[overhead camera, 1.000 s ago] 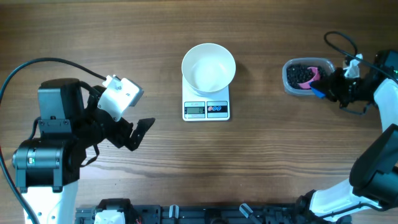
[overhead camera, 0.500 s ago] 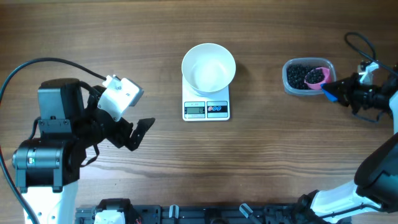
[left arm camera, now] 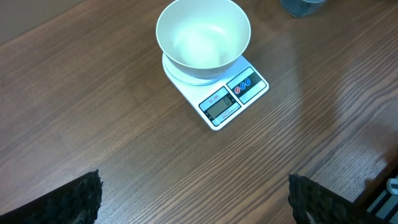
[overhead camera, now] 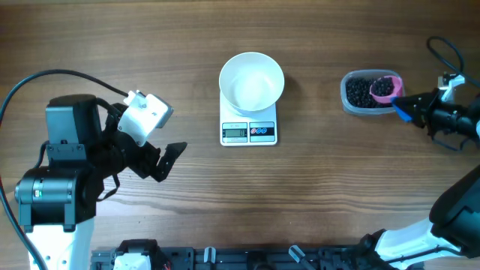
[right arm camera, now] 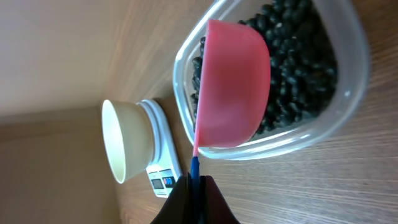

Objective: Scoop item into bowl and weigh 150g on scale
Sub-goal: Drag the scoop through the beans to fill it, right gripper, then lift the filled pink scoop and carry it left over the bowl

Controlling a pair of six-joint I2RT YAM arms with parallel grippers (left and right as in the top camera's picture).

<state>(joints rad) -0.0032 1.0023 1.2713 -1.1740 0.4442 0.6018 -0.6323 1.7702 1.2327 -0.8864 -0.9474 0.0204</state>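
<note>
Right jaws pinch the pink scoop [overhead camera: 385, 88] by its handle over the tub [overhead camera: 346, 96]; your bowl [overhead camera: 251, 81] sits well left, nearer the left arm; left jaws spread.

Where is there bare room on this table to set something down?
The table is bare between the left arm and the scale, and between the scale and the clear tub. Crowded at far right: tub, pink scoop and right arm bunch together.

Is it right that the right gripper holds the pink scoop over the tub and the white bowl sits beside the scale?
No. The bowl sits on the scale, not beside it; the left wrist view shows it. The right gripper does hold the pink scoop over the tub.
</note>
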